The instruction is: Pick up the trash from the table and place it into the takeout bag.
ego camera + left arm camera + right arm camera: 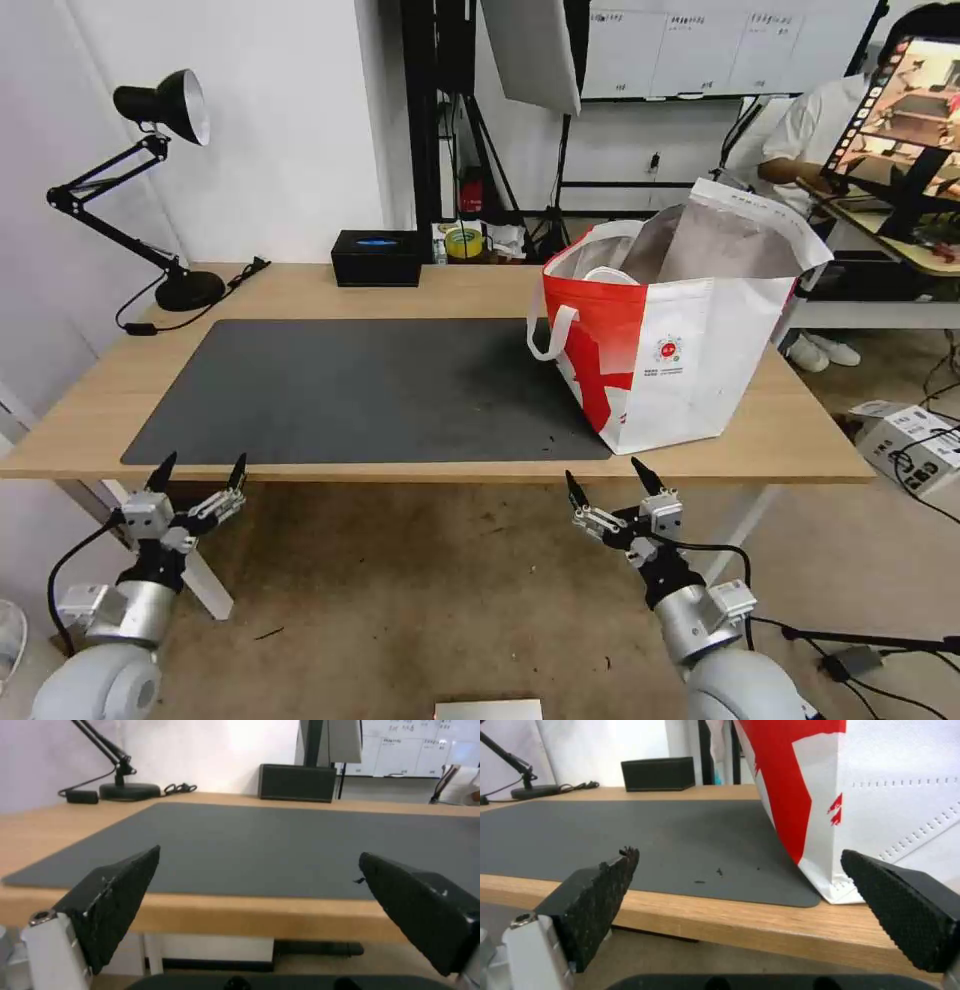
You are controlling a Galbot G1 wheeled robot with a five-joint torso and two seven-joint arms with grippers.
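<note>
While both arms hang low at the bottom of the head view, short of the table's near edge, neither is at work. The left gripper sits lower left, fingers spread, nothing between them; the right gripper sits lower centre-right, likewise spread and holding nothing. Judgement: this reads as a parked, ready posture, kept clear of the tabletop.

The takeout bag stands upright at centre-right of the head view, on the right end of the light-wood table, its near corner overlapping the dark grey mat. Mouth gapes upward, foil lining showing, one white loop handle drooping over the red side. Probably left open for dropping things in from above.

No bowl, tray, tissue or wrapped lump lies on the mat or the wood. A few dark specks near the bag's foot, seen in the right wrist view.

Hidden: the bag's interior below the rim, so its contents cannot be told. Bag's top is cut off in the right wrist view. Black desk lamp upper left, small black box at the table's back edge.
</note>
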